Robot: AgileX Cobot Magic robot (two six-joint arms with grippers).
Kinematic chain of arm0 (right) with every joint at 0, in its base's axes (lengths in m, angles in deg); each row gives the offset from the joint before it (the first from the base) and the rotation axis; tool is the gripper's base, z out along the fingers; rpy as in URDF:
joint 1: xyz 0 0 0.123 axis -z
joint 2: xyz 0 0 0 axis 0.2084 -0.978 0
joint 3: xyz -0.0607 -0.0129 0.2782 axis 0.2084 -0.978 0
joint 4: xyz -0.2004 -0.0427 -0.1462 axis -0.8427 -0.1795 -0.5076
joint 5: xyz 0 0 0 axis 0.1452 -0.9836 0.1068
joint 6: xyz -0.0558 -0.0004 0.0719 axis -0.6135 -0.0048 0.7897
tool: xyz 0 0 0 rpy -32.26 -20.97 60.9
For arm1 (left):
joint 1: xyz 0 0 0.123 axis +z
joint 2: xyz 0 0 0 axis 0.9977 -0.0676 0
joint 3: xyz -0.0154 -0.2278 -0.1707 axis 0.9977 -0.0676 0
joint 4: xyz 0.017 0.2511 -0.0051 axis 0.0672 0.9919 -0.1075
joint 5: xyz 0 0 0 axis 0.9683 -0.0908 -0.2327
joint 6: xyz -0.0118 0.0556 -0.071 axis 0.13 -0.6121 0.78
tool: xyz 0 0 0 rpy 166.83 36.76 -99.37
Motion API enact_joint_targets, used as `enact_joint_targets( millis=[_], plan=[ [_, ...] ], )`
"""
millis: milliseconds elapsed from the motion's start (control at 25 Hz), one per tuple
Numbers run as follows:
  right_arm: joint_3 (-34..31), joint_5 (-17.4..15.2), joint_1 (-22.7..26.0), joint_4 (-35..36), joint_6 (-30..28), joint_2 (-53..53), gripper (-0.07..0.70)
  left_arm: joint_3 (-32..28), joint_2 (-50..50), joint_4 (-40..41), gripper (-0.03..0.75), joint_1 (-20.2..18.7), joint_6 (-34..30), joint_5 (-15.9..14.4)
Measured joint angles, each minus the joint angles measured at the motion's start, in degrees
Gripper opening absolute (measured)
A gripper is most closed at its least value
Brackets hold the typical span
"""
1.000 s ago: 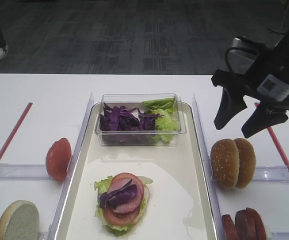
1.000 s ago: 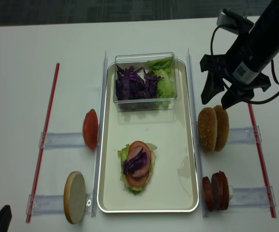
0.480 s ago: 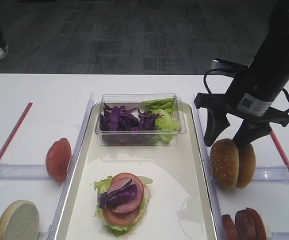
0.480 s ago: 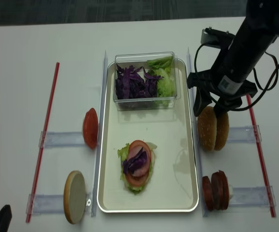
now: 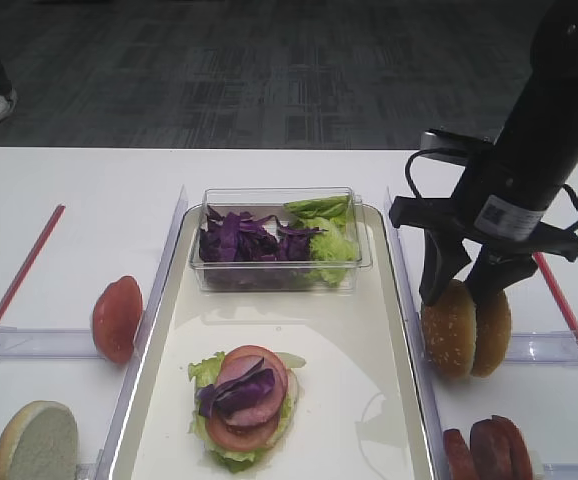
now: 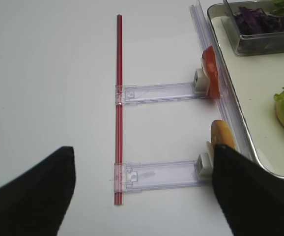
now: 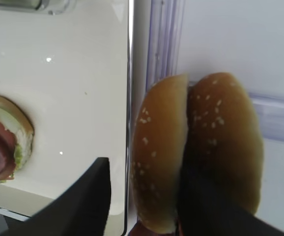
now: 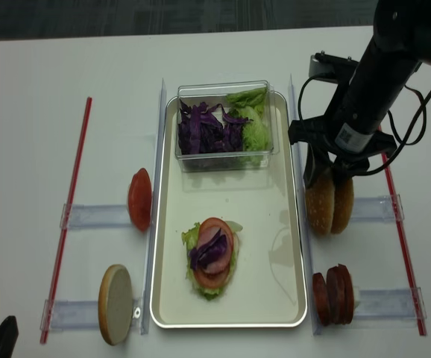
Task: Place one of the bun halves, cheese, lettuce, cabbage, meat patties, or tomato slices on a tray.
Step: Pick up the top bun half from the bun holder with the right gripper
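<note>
Two sesame bun halves (image 5: 465, 328) stand on edge side by side at the right of the overhead view, just outside the right rim of the tray (image 5: 389, 400) and resting against a clear plastic holder (image 5: 554, 347). The right gripper (image 5: 466, 292) has its fingers straddling the bun half nearer the tray: in the wrist view one dark finger (image 7: 90, 201) sits on the tray side with a gap to the crust, and the other is wedged between the two halves. The jaws bracket that half but are not visibly pressed on it, so whether it is grasped cannot be told.

On the tray, lower centre, sits a partly built stack (image 5: 241, 405) of lettuce, tomato and purple cabbage. At the tray's upper end a clear plastic box (image 5: 277, 240) holds shredded cabbage (image 5: 239, 240) on its left and lettuce (image 5: 327, 235) on its right. Meat patties (image 5: 487, 450) stand on edge at the lower right. Left of the tray a tomato slice (image 5: 117, 318) stands upright, and a pale bun half (image 5: 35, 442) leans at the lower left corner. Red strips (image 5: 17, 280) run along the white table (image 5: 99, 190) on both sides.

The left gripper (image 6: 142, 196) shows in its wrist view as two dark fingers set well apart over bare table, holding nothing.
</note>
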Motion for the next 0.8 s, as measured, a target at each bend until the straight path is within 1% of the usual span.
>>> enact_joint_targets(
  millis=[120,320,800],
  plan=[
    [0.08,-1.30,0.00,-0.14,0.00,0.00,0.334,0.00,0.00,0.00,0.541,0.00,0.00,0.00],
    [0.08,-2.46,0.00,-0.36,0.34,-0.09,0.330,0.00,0.00,0.00,0.541,0.00,0.00,0.00],
    [0.08,-2.91,0.00,-0.48,1.03,-1.77,0.328,0.00,0.00,0.00,0.541,0.00,0.00,0.00]
  ],
)
